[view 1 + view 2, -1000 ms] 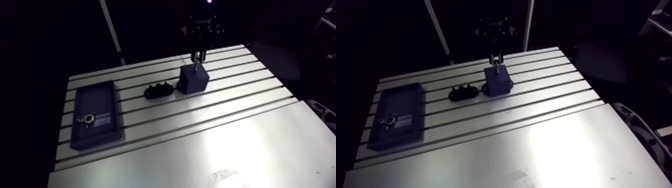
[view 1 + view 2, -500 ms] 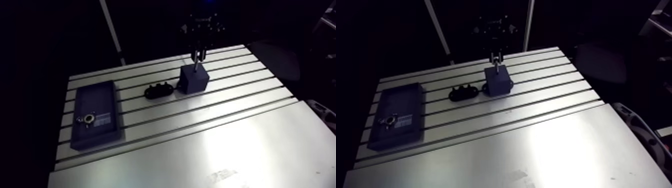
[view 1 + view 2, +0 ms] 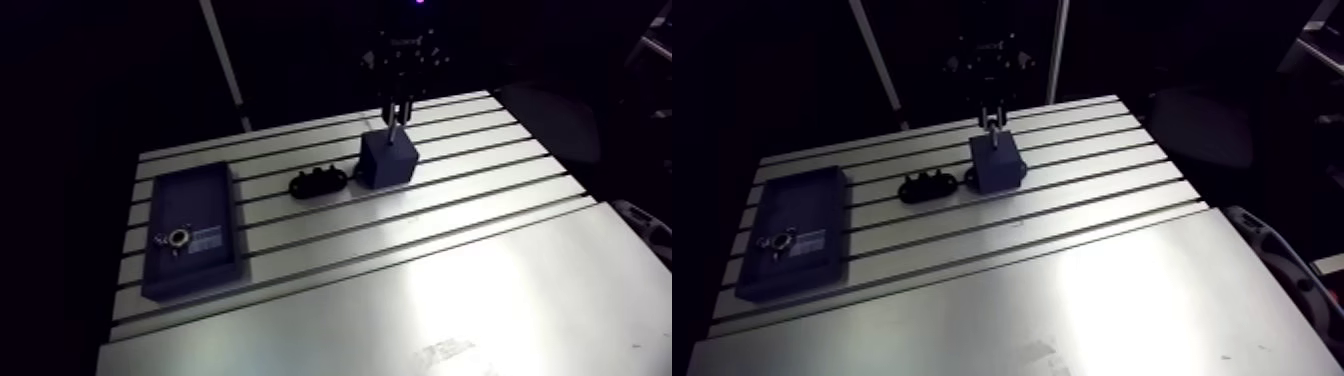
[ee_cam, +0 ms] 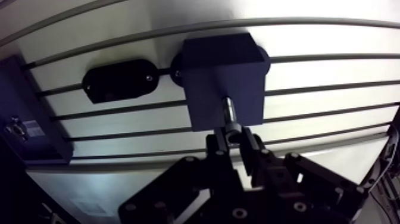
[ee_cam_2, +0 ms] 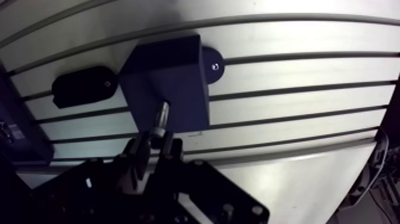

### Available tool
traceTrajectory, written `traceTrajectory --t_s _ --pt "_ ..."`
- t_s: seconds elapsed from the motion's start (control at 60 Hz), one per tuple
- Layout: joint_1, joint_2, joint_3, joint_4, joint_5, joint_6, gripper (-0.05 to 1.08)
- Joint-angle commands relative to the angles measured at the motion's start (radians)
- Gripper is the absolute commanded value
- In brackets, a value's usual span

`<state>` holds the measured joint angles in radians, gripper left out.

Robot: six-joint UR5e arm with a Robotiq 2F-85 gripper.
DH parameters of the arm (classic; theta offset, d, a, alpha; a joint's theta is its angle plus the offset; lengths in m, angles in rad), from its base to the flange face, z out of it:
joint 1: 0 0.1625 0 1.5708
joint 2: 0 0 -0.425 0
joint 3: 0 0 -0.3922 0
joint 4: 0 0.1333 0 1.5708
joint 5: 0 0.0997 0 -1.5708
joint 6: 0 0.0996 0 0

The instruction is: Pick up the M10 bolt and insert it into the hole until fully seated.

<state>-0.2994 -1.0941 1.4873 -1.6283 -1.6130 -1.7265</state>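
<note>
gripper (image 4: 233, 134) clamped on the M10 bolt (image 4: 230, 114) | shank tip in the hole (image 4: 226, 100) atop the dark block (image 4: 217, 71), 1 o'clock on the table (image 3: 400, 260) | barely budged since just before | imo not seated yet, needed more push

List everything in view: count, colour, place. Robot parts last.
Slotted aluminium table: one, silver-grey, under everything.
Rectangular block: one, dark blue, on the table under the tool.
Silver metal bolt: one, upright between the tool's fingers, tip at the block's top face; depth cannot be told.
Oval flat fixture: one, black, on the table beside the block.
Small round lugs: two, black, at the block's base.
Flat rectangular tray: one, dark blue, left of the oval fixture at the table's edge.
Small metal ring: one, silver, on the tray.
Pale label: one, on the tray beside the ring.
Tool: one, black, shut on the bolt.
</note>
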Motion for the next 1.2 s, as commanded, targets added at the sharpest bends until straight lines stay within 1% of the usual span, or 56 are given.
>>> traceTrajectory --t_s 0.017,0.117,0.417,1.017,1.033,1.05,1.067,1.083,1.1,1.117,1.133,1.15,1.167,1.2 --pt "0.000 0.000 0.006 -0.001 0.000 -0.001 1.08" --pt "-0.001 0.000 0.009 -0.001 -0.003 0.000 1.08" --pt "-0.001 0.001 0.018 -0.006 -0.005 0.000 1.08" --pt "-0.003 0.006 0.024 -0.015 -0.003 -0.002 1.08" --pt "-0.003 0.006 0.027 -0.017 -0.003 -0.002 1.06" --pt "-0.003 0.006 0.029 -0.016 -0.003 -0.003 1.03" --pt "-0.003 0.006 0.029 -0.016 -0.003 -0.003 1.03" --pt "-0.003 0.006 0.029 -0.015 -0.003 -0.003 0.97" --pt "-0.002 0.006 0.030 -0.015 -0.003 -0.003 0.82" --pt "0.000 0.006 0.032 -0.015 -0.003 -0.004 0.55" --pt "0.000 0.006 0.032 -0.015 -0.003 -0.004 0.55" --pt "0.001 0.006 0.032 -0.014 -0.003 -0.007 0.26" --pt "0.002 0.006 0.033 -0.014 -0.004 -0.015 0.03" --pt "0.002 0.005 0.038 -0.018 -0.003 -0.023 0.01"
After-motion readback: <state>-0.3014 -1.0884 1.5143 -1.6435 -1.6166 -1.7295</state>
